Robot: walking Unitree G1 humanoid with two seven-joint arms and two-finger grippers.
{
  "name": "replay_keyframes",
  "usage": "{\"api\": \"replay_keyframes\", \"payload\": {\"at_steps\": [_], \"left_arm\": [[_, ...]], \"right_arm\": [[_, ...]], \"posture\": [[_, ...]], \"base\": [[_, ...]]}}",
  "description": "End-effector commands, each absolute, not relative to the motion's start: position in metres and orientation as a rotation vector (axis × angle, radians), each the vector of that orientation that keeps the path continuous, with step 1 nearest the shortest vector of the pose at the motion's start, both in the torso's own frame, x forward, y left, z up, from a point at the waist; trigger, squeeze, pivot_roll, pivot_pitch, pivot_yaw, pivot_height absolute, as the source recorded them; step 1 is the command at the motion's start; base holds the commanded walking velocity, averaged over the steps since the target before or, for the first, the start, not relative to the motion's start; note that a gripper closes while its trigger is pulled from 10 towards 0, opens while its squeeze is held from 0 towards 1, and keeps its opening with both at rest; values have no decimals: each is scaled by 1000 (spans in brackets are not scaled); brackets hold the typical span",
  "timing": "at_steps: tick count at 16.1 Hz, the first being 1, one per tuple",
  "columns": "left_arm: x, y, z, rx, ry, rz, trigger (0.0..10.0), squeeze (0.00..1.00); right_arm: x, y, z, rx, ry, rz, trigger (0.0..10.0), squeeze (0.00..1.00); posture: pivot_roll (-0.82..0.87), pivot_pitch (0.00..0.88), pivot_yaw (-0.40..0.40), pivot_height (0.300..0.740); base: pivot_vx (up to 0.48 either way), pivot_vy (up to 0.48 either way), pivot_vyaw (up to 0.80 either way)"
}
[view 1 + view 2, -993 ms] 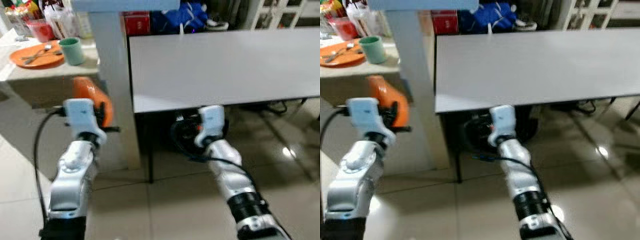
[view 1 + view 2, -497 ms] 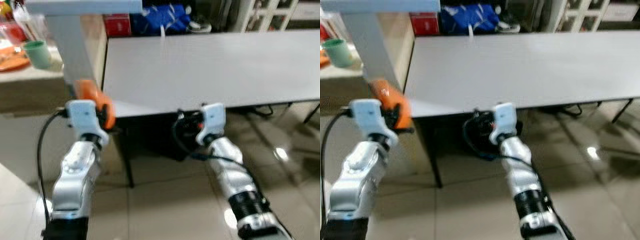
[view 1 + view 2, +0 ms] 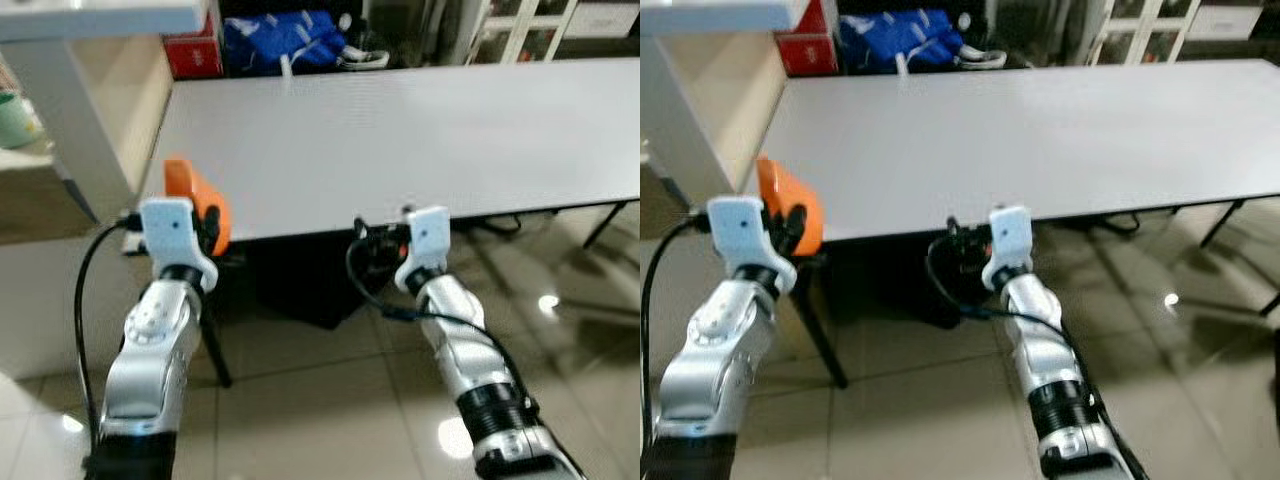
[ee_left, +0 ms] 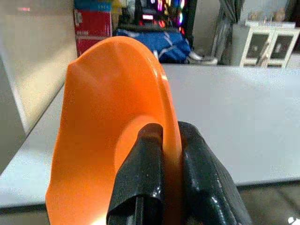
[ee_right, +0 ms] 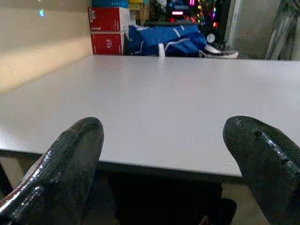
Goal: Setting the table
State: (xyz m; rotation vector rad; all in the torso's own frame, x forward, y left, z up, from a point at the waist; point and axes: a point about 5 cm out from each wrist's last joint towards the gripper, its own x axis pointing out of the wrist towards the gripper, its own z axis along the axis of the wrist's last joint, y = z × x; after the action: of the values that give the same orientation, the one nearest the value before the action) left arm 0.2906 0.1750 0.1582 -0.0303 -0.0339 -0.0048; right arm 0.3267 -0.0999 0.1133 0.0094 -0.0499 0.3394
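An orange plate stands on edge in my left gripper, whose fingers are shut on its rim. In the eye views the orange plate hangs at the near left corner of the long grey table, just above its edge. My right gripper is open with nothing between its fingers, level with the grey table at its near edge. The right wrist housing sits just below and in front of that edge.
A beige counter with a white post stands left of the table, a green cup on it. Red boxes and a blue bag lie behind the table. White cabinets stand at the back right. Glossy tile floor lies below.
The camera has swung to the right, so the counter and the cup have slid toward the left edge. The table now lies straight ahead. Both arms keep their pose, plate still held.
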Motion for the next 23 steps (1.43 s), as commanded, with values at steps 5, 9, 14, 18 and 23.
{"api": "replay_keyframes", "payload": {"at_steps": [5, 9, 14, 18, 23], "left_arm": [[291, 181, 165, -18, -68, 14, 0, 0], [293, 180, 166, -13, -71, 4, 0, 0], [294, 181, 167, -12, -74, 3, 0, 0], [294, 183, 166, -22, -78, 12, 0, 0], [295, 182, 175, -11, -125, 11, 0, 0]], "right_arm": [[326, -91, 116, 19, -61, 362, 10000, 0], [325, -91, 116, 19, -61, 358, 10000, 0], [325, -92, 115, 19, -58, 354, 10000, 0], [324, -91, 114, 21, -54, 355, 10000, 0], [323, -92, 113, 19, -50, 352, 10000, 0]], "posture": [[-57, 0, 45, 740], [-63, 0, 48, 740], [-66, 0, 50, 740], [-64, 0, 52, 740], [-65, 0, 53, 740]], "base": [[315, -359, 0], [314, -360, 0], [315, -359, 0], [309, -338, 0], [0, 0, 0]]}}
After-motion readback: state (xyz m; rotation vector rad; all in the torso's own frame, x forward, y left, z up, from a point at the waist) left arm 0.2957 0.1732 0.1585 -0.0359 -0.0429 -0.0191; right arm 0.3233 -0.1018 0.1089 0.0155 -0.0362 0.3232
